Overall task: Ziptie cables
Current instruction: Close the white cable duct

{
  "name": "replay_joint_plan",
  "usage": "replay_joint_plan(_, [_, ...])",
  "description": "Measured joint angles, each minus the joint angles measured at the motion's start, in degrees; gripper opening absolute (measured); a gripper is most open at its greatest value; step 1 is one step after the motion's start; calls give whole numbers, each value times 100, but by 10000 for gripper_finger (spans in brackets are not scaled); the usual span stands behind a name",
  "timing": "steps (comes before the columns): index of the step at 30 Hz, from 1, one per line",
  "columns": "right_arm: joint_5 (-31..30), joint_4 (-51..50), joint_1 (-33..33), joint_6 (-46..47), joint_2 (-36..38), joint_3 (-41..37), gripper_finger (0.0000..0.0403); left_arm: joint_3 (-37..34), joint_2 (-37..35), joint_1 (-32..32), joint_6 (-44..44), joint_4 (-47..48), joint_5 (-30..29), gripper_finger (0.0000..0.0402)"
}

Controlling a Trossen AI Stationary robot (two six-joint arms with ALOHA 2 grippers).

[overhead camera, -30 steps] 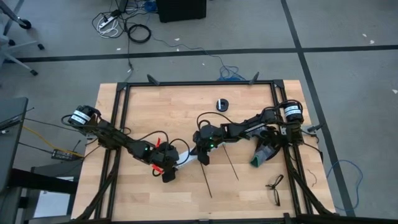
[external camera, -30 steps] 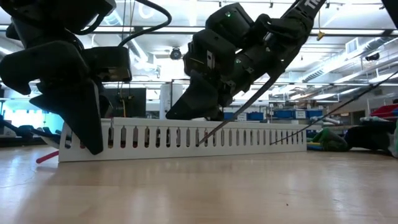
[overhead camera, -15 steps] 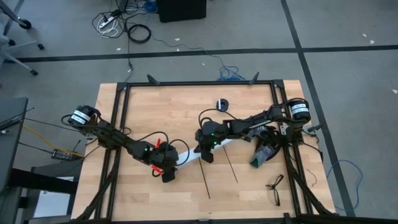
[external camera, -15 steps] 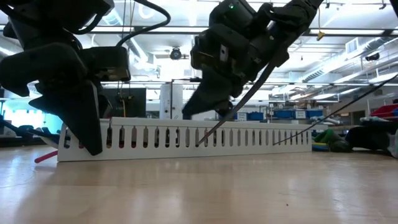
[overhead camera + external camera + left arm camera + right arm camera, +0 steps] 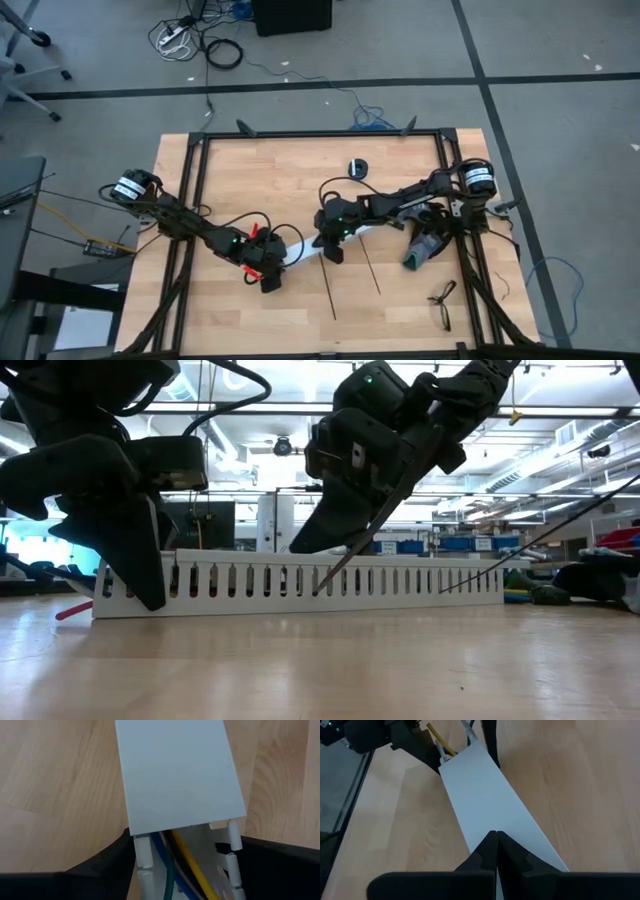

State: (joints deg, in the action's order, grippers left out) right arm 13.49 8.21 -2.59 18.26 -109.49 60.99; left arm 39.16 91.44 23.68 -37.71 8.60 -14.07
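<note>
the right gripper (image 5: 334,250), fingers pressed together, has drawn back slightly but the ziptie (image 5: 327,283) beside it has not gone with it and still sticks out of the same slot of the channel; the left gripper (image 5: 185,865) has narrowed a little around the end of the white channel (image 5: 490,815), where the cables (image 5: 192,865) lie. i count two zipties, one channel and one cable bundle.

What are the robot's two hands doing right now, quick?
Left gripper: fingers either side of the white channel's end; grip cannot be told.
Right gripper: shut, above the channel, holding nothing visible.
</note>
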Motion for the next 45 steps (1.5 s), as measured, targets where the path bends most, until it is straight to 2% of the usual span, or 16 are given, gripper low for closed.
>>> replay_joint_plan(6, [-130, 217, -75, 82, -42, 0, 0, 2, 6, 0, 13, -7, -48, 249])
replay_joint_plan(12, [91, 1043, -135, 530, -473, 12, 0, 0, 6, 0, 22, -20, -88, 248])
replay_joint_plan(18, [81, 1149, -144, 615, -348, -2, 0, 0, 11, -4, 37, -29, -112, 248])
replay_joint_plan(23, [112, 595, -81, 352, -41, -11, 0, 2, 13, -15, 28, -29, -153, 248])
replay_joint_plan(29, [-177, -476, 14, -238, 479, -11, 0, 2, 13, -15, 15, -33, -135, 248])
replay_joint_plan(34, [-203, -1057, 73, -466, 554, -7, 0, 2, 13, -15, 6, -29, -124, 248])
replay_joint_plan(38, [-231, -1033, 48, -503, 406, 8, 0, 2, 11, -15, -5, -15, -109, 248])
replay_joint_plan(45, [-257, -202, -33, -228, -27, 27, 0, 2, 4, -9, -5, 24, -114, 248])
